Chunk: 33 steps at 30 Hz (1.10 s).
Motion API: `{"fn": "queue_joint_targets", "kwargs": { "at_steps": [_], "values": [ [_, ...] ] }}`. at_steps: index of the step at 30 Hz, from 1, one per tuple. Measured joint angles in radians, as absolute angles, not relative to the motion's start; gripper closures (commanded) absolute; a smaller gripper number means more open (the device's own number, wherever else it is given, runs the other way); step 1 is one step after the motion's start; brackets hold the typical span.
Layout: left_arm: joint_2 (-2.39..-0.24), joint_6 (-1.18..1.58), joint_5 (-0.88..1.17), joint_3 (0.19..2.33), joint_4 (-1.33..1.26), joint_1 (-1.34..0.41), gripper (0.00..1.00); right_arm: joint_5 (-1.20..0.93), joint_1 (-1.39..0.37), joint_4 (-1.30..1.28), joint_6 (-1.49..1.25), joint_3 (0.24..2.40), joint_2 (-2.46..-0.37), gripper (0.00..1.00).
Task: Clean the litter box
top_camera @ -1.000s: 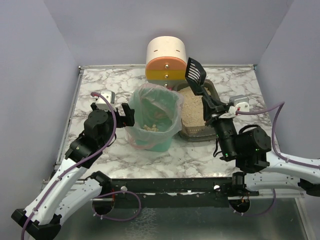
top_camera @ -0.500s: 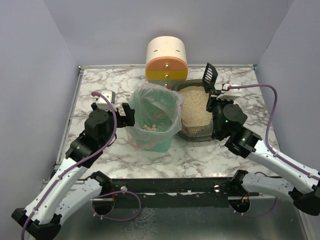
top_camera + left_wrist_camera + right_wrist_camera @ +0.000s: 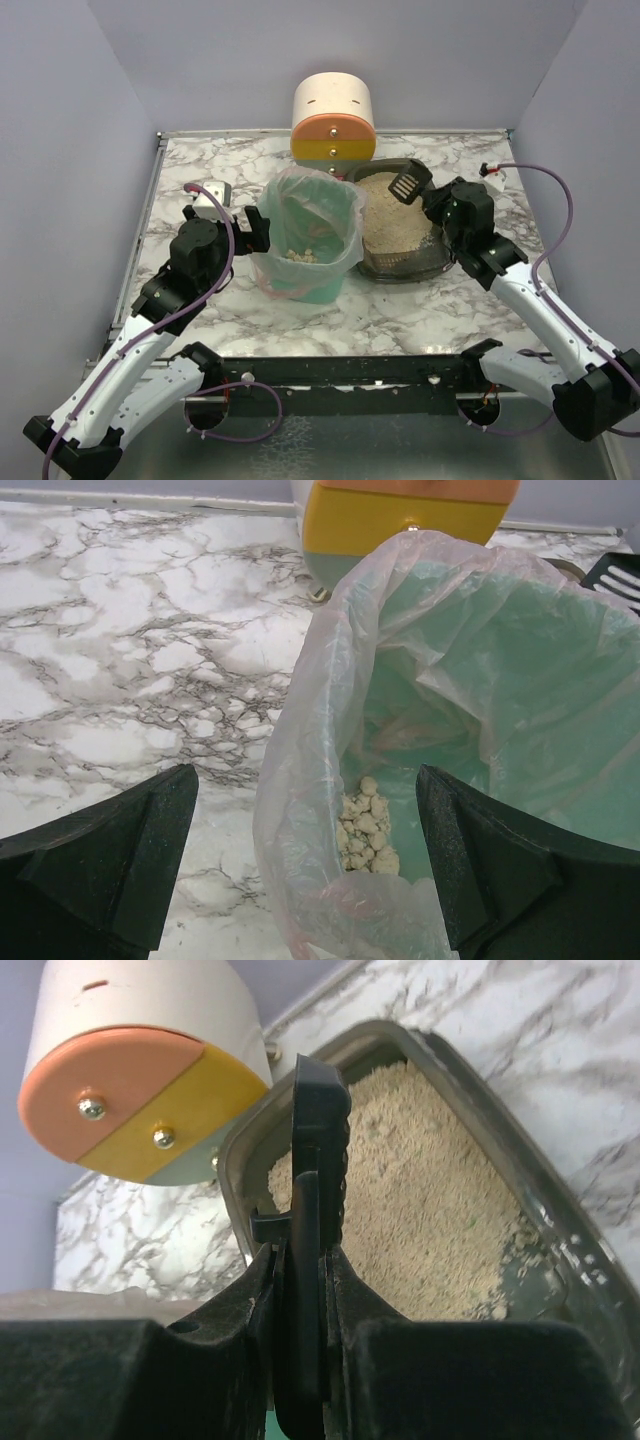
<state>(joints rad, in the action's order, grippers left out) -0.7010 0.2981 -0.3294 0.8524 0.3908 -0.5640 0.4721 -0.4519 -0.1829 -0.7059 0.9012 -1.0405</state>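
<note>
Litter box (image 3: 402,273): shallow dark grey tray with beige sandy litter, on the marble table (image 3: 200,165), right of centre, just right of the green bin (image 3: 300,287) and near the cream, orange and yellow cylinder (image 3: 333,122) at the far edge. Right gripper (image 3: 438,207): clamped tight on the handle of a black slotted litter scoop (image 3: 405,186), blade poised over the far part of the litter. Seen edge-on from the right wrist view; no load evident on the scoop (image 3: 318,1150), though too narrow there to be sure. Left gripper (image 3: 250,228): jaws spread wide, holding nothing, stationed at the near left side of the bin, both fingers beside the clear bag liner (image 3: 500,680). Pale clumps (image 3: 365,820) heaped at the bottom of the liner. Progress, judged: part of the waste already transferred to the bin; sifting apparently unfinished, with the scoop back over the tray rim (image 3: 520,1165). Litter surface fairly even, a few small greenish specks; remaining clumps not discernible. Outstanding: further passes, tipping into the bin, scoop set down.
</note>
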Motion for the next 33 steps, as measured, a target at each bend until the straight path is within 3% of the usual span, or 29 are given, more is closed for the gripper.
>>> {"fn": "queue_joint_targets", "kwargs": {
  "at_steps": [17, 33],
  "values": [
    [-0.706, 0.298, -0.329, 0.852, 0.391, -0.564, 0.01, 0.288, -0.364, -0.101, -1.429, 0.574, -1.075, 0.99],
    [-0.706, 0.298, -0.329, 0.852, 0.391, -0.564, 0.01, 0.288, -0.364, 0.003, -1.605, 0.542, -1.167, 0.97]
  ]
}}
